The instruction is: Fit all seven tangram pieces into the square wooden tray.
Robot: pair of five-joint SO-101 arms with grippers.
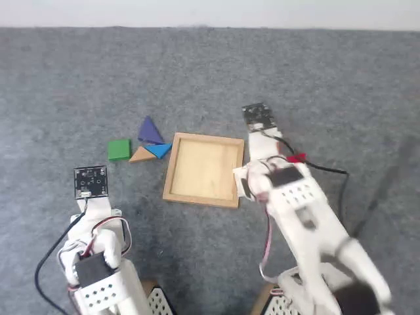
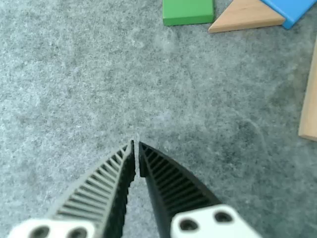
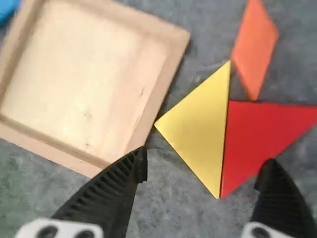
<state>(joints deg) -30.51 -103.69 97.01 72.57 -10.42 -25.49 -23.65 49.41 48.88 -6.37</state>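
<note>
At the lower left of the high view the left arm is seen. The left gripper is pointed at the grey bench. Its two fingers are brought together until the tips almost touch, and nothing is held between them.

At the lower right of the same view the right arm is extended up to the right side of the square wooden tray. The right gripper is spread widely and nothing is gripped. In the right wrist view one fingertip is placed beside a corner of the tray rim and the other beside the red triangle.

Between the fingers the yellow triangle is lying on the bench, with one long edge touching the red triangle and one corner just beside the tray rim. Beyond them the orange parallelogram is found, just beside the tip of the yellow triangle.

The tray is located in the middle of the high view, and only bare wood is seen inside it. To the left of the tray four pieces are gathered:
- the green square;
- the tan triangle, just beside the green square;
- the blue triangle, touching the tan one near the tray's upper left corner;
- farthest, the purple triangle, just above them.
</note>
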